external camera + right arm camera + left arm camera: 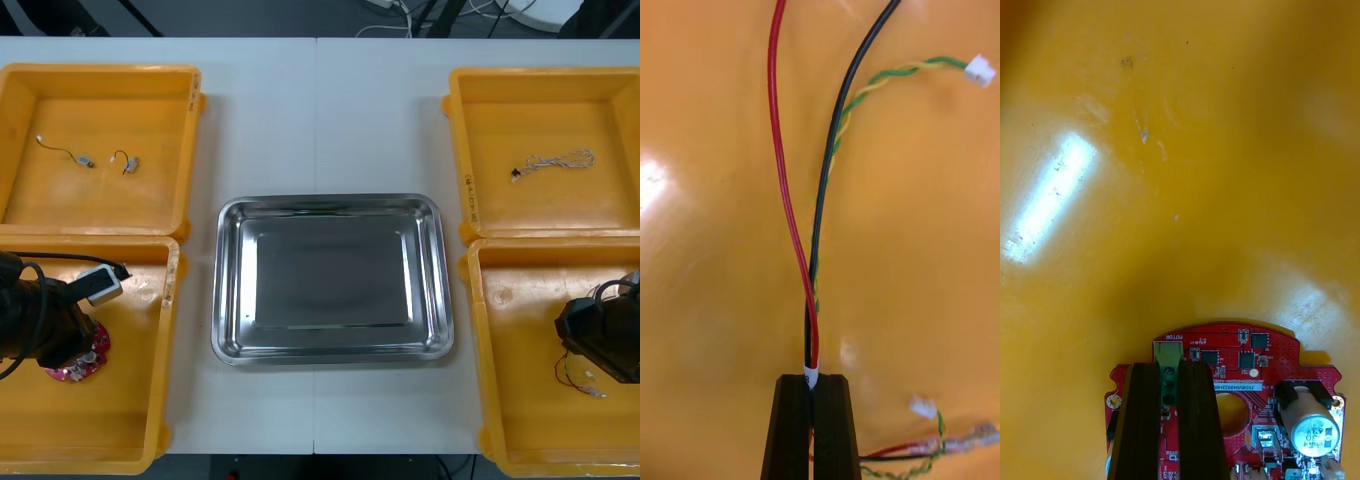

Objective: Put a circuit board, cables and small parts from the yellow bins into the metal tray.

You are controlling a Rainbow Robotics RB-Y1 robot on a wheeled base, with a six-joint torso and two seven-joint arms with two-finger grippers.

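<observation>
Board [1247, 360] is in the near left bin [100, 440]; I see the left gripper [1169, 375] closed tight on its green connector [1168, 358]. Right gripper [812, 382] clamps a red-black cable [779, 187] in the near right bin [520, 420]. Tray [330, 205] sits between the bins.

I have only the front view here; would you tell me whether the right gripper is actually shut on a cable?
Observer: Yes, the right gripper is shut on the red and black wires, at their white sleeve.
Operator: Thank you. And the left gripper?
Observer: The left gripper is shut on the circuit board, clamping the green block at its edge.
Operator: Is anything beside the gripped wires?
Observer: A twisted green and yellow cable with a white plug runs alongside them.
</observation>
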